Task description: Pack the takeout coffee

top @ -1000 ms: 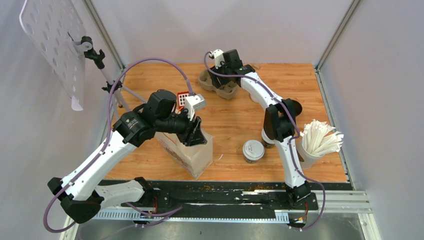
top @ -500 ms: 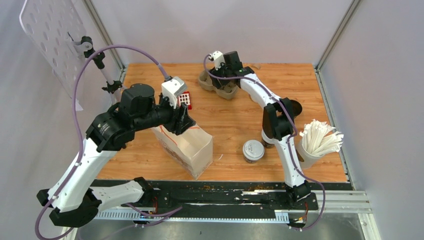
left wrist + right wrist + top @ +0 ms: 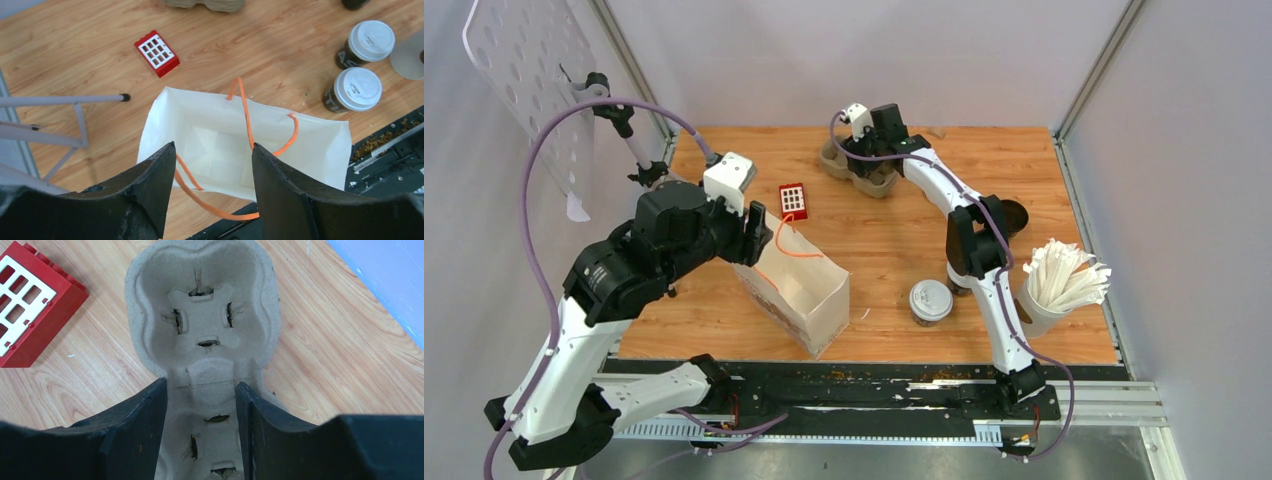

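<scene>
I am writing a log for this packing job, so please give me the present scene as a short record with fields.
paper bag: upright, mouth open, empty
coffee cups: two, white lids on, standing outside the bag
pulp tray: visible pockets empty
left gripper: open above the bag, holds nothing
right gripper: one finger each side of the tray's narrow middle; grip unclear
other: red block; holder of white sticks
</scene>
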`<state>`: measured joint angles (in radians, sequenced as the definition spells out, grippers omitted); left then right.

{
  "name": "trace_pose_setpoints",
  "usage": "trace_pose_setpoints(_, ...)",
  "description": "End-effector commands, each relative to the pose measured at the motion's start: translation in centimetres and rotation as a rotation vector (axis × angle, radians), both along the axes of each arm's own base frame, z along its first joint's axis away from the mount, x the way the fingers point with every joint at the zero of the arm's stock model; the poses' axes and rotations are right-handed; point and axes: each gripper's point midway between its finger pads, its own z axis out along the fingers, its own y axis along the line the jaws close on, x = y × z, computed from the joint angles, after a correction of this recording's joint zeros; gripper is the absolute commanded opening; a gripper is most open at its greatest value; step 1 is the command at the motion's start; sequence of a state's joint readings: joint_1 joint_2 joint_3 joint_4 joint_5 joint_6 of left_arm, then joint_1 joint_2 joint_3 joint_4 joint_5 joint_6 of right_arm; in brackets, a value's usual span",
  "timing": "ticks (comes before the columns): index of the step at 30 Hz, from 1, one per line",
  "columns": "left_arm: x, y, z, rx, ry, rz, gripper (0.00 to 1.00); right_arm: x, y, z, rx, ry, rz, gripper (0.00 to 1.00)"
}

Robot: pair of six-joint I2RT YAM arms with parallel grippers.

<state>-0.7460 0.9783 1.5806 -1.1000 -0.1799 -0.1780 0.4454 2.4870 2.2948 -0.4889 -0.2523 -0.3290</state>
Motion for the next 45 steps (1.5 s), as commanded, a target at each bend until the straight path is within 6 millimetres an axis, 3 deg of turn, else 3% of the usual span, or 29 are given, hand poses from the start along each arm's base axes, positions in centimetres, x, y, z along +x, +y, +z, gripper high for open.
trace_pose_setpoints(1, 0.1, 2.1, 1.5, -0.002, -0.058, 0.086, 0.65, 1.0, 0.3, 1.9, 0.028, -0.059, 0.029, 0.49)
trace_pose_setpoints(8, 0.2, 2.3, 0.6, 0.024, -0.046, 0.096, 0.66, 1.0, 0.2, 4.6, 0.09, -0.078, 0.051, 0.52)
trace_pose_setpoints(16, 0.2, 2.6, 0.5, 0.034, -0.051, 0.103, 0.66, 0.9, 0.4, 5.4, 0.105, -0.089, 0.065, 0.56)
trace_pose_setpoints(18, 0.1, 2.7, 0.4, 0.037, -0.052, 0.105, 0.66, 0.8, 0.5, 5.3, 0.109, -0.083, 0.074, 0.57)
trace_pose_setpoints(22, 0.2, 2.8, 0.3, 0.04, -0.053, 0.111, 0.66, 0.7, 0.6, 5.2, 0.107, -0.081, 0.08, 0.49)
trace_pose_setpoints(29, 0.2, 2.9, 0.1, 0.043, -0.052, 0.114, 0.66, 1.0, 0.5, 5.6, 0.105, -0.1, 0.074, 0.5)
trace_pose_setpoints(45, 0.4, 3.0, -0.1, 0.057, -0.061, 0.12, 0.66, 1.6, 0.5, 4.0, 0.08, -0.107, 0.076, 0.43)
